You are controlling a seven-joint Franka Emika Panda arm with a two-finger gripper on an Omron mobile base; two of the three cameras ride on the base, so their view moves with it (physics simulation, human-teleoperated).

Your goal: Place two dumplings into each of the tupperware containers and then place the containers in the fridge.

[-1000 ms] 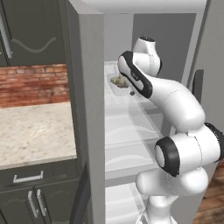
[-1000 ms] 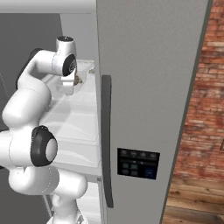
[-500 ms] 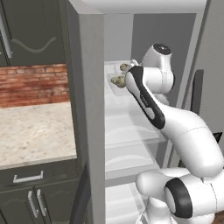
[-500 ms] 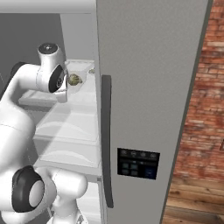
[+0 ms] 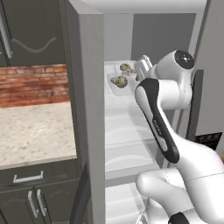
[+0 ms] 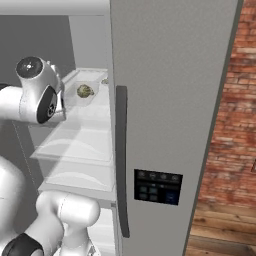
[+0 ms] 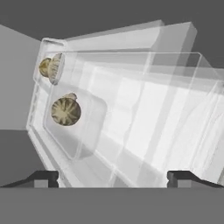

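On top white shelf [image 5: 120, 103] inside fridge [image 6: 170, 100], I am seeing both tupperware containers [image 5: 119, 84] sitting side by side, near back wall. Fridge door [image 6: 165, 130] with black dispenser panel [image 6: 157, 186] is blocking much of shelf in right base view; arm's white elbow is crowding opening. Counter [image 5: 35, 131] and brick backsplash [image 5: 33, 85] are lying left of fridge. Containers are looking shallow, pale, lidless; tan wrinkled dumplings [image 7: 65, 111] are showing inside each. Gripper [image 7: 111, 177] is hanging just before shelf, fingers spread wide, holding nothing.
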